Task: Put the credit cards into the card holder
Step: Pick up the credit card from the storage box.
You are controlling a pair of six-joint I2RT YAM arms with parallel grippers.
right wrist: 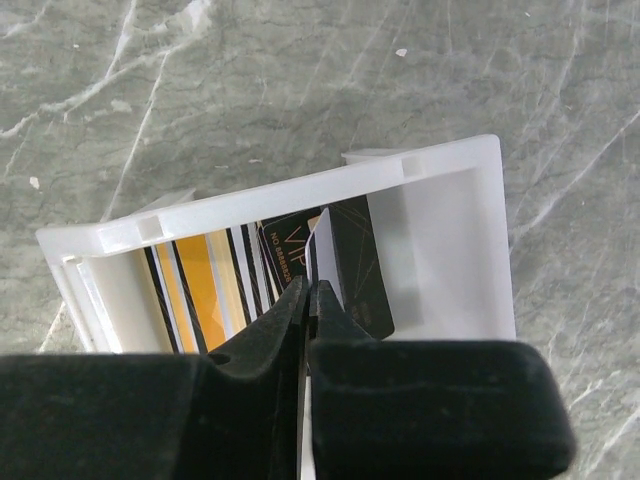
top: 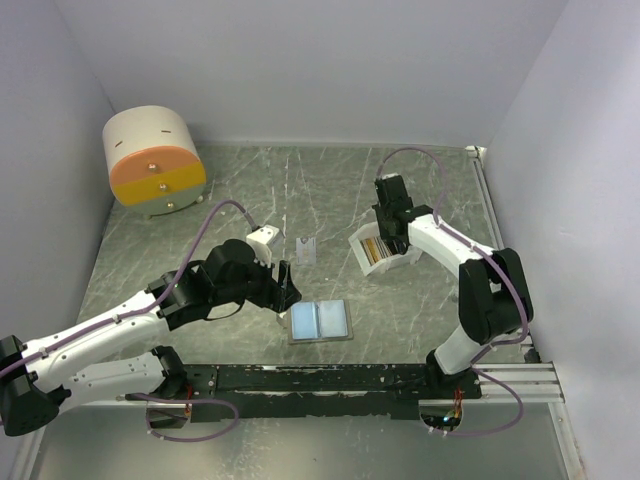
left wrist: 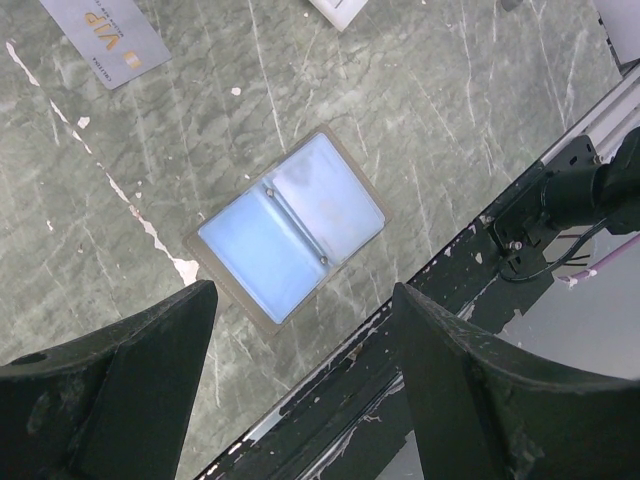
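The card holder (top: 320,321) lies open and flat on the table, light blue side up, near the front rail; it also shows in the left wrist view (left wrist: 290,227). My left gripper (top: 285,288) hovers just left of it, open and empty (left wrist: 302,295). One pale grey credit card (top: 307,250) lies flat on the table behind the holder and appears in the left wrist view (left wrist: 105,40). My right gripper (top: 385,235) reaches into the white slotted tray (right wrist: 300,195) and is shut (right wrist: 308,295) on a pale credit card (right wrist: 326,255) that stands among several dark and orange cards (right wrist: 365,265).
A large round cream-and-orange drum (top: 155,160) stands at the back left. The white slotted tray (top: 383,252) sits right of centre. The black front rail (top: 330,380) runs just below the card holder. White walls close in the table on three sides.
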